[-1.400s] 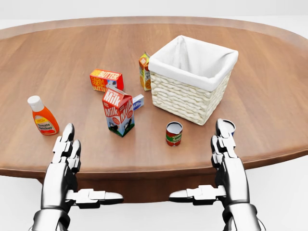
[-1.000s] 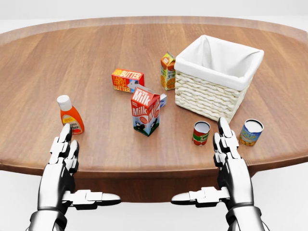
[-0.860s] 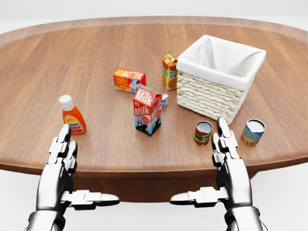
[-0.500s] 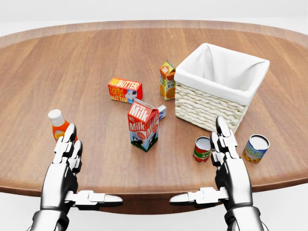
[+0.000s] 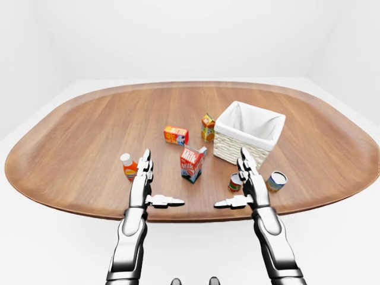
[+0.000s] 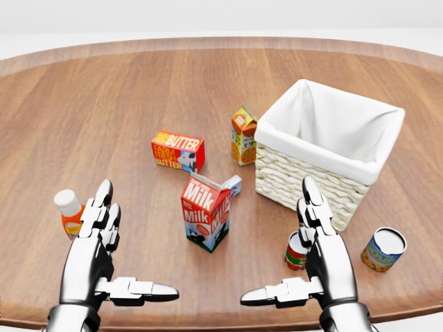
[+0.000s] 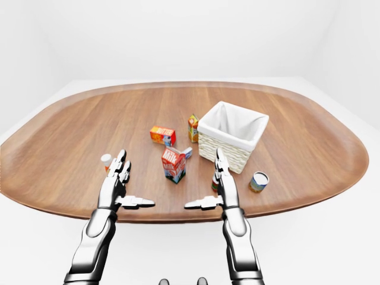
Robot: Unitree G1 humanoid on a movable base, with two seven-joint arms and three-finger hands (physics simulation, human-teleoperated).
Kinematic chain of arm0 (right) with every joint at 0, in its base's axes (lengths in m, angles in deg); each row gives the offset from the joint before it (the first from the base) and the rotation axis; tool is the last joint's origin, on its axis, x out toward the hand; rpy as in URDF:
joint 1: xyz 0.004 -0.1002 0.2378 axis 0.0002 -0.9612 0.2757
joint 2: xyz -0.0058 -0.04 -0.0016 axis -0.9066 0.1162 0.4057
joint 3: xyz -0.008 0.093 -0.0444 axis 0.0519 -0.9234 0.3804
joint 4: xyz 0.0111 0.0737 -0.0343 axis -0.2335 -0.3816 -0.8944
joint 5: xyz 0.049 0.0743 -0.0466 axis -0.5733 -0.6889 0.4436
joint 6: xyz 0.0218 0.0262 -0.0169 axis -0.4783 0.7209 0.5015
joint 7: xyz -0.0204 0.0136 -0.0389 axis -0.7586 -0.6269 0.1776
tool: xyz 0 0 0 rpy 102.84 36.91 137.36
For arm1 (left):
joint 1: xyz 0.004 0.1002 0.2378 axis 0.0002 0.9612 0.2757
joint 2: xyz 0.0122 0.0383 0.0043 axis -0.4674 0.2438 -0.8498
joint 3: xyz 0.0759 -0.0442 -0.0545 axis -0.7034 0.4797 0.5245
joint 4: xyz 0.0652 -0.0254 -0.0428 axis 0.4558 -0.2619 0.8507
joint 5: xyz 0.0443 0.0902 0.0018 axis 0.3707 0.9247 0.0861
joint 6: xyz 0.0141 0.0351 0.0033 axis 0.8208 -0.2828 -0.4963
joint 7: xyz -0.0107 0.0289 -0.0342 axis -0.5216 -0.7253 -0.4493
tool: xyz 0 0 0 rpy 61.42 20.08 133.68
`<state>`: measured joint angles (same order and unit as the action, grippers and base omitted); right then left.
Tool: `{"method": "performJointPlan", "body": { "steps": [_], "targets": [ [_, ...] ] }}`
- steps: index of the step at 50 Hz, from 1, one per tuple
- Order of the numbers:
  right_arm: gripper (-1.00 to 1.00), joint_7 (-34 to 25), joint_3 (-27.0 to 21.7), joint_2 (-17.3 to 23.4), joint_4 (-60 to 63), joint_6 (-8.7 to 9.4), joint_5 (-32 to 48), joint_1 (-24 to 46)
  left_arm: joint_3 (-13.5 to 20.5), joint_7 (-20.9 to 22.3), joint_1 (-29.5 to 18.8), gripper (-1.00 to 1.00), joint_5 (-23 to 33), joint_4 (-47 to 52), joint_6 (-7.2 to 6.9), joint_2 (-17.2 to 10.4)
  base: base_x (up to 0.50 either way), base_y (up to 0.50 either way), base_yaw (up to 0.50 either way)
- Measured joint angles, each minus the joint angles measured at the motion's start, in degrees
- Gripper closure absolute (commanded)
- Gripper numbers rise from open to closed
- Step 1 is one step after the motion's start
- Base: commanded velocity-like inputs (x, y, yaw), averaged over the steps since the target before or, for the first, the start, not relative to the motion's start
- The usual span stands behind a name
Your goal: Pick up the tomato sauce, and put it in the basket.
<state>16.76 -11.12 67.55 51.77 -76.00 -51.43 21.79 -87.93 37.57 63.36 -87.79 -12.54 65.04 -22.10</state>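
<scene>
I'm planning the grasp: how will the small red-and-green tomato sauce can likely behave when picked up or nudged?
The tomato sauce can stands upright on the table, so it probably stays put, but tipped over it would likely roll. Its smooth round wall may slip in the right hand. It looks rigid, unlikely to crush.

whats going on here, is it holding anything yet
Nothing is held yet. Both the left hand and the right hand hover open over the near edge of the wooden table. The tomato sauce can stands upright just past the right hand, partly hidden by it, beside the white-lined wicker basket, which has nothing in it.
</scene>
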Motion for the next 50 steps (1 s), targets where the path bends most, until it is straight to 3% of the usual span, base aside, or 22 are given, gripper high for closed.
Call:
{"method": "performJointPlan", "body": {
  "steps": [20,42,50],
  "targets": [
    [-1.00,10.8,-1.6,1.5,-11.8,0.00,11.2,3.3,0.1,0.1,-0.2,-1.00,-0.3,0.1,0.09,0.0,0.00,0.00,0.00],
    [-1.00,17.5,-2.9,2.8,-20.2,0.00,16.3,6.5,0.0,0.3,-0.1,-1.00,-0.5,0.4,-0.03,0.0,0.00,0.00,0.00],
    [-1.00,19.0,-3.0,3.5,-26.1,0.00,17.0,8.3,0.0,0.4,0.1,-1.00,-0.6,0.6,-0.17,0.0,0.44,0.00,0.00]
  ]
}}
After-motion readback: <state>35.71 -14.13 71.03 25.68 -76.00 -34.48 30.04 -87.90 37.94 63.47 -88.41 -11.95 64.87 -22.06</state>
